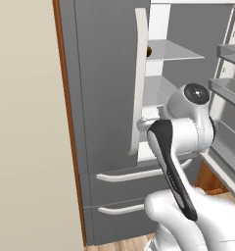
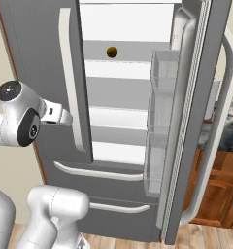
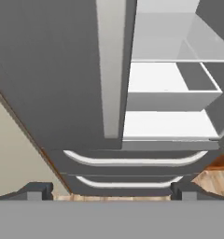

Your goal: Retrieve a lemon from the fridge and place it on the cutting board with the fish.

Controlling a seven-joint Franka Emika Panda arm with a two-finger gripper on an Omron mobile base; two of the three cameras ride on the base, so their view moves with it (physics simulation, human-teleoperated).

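We saw the gripper (image 3: 111, 190) with its jaws spread wide and nothing between them, its two dark fingertips (image 3: 37, 190) far apart at the bottom of the hand view. It pointed at the fridge (image 2: 36, 58), close in front of the shut left door and its long white handle (image 2: 72, 82). The right door (image 2: 196, 116) stood swung open, baring white shelves. The lemon (image 2: 111, 51) lay on an upper shelf at the back, well above the gripper and to its right, apart from it. Below sat two drawers (image 3: 132, 161) with curved handles.
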